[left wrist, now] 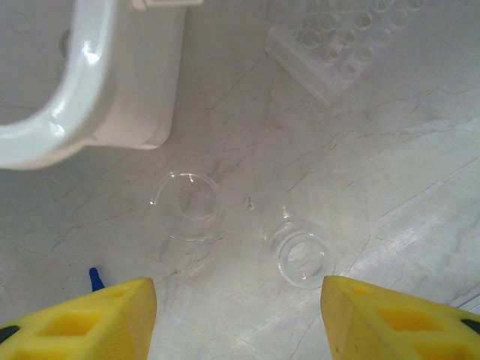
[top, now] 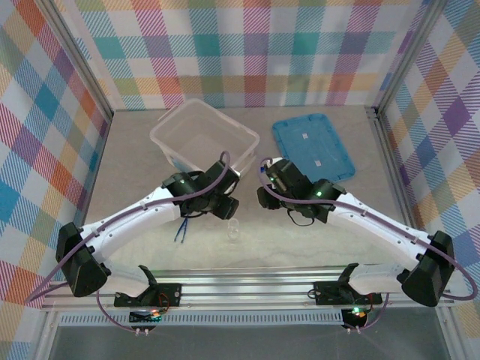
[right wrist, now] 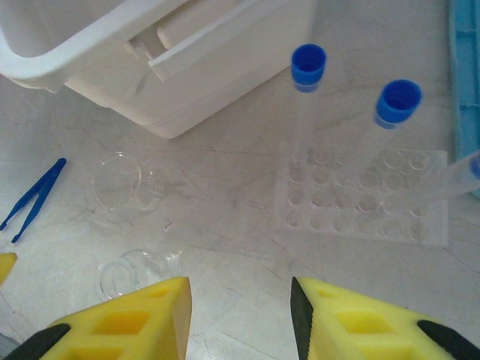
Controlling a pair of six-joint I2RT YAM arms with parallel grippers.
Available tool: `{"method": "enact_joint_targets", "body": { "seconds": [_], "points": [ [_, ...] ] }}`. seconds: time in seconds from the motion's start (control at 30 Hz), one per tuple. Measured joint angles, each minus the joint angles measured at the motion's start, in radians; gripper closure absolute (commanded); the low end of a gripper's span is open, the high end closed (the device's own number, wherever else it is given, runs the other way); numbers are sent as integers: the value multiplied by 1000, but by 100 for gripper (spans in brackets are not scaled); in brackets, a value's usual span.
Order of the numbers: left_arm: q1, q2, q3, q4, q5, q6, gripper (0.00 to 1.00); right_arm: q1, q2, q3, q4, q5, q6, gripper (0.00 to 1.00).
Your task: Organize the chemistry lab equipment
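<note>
My left gripper (left wrist: 238, 322) hangs open over the table with nothing between its yellow fingers. Just ahead of it a tiny clear beaker (left wrist: 187, 204) and a small clear round flask (left wrist: 301, 255) rest on the table, the flask's mouth near the right finger. My right gripper (right wrist: 240, 322) is open too and holds nothing. In its view the flask (right wrist: 124, 274) lies by its left finger and the beaker (right wrist: 120, 180) sits beyond. Dark-blue tweezers (right wrist: 34, 193) lie at the left. Blue-capped tubes (right wrist: 308, 67) (right wrist: 397, 101) stand in a clear rack (right wrist: 360, 199), and a third (right wrist: 469, 174) is cut by the right edge.
The large translucent white tub (top: 204, 135) stands behind both grippers, its corner close to the left one (left wrist: 90, 82). A flat blue lid (top: 311, 145) lies at the back right. The tweezers (top: 182, 231) lie beside the left arm. Plaid walls close off three sides.
</note>
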Motion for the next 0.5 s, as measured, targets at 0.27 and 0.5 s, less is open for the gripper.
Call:
{"method": "enact_joint_targets", "body": {
  "seconds": [0.27, 0.5],
  "points": [
    [-78, -3, -118, 95, -6, -55, 41, -10, -41, -32, -40, 8, 16, 55],
    [-86, 11, -183, 177, 9, -99, 41, -16, -60, -59, -39, -29, -18, 47]
  ]
}}
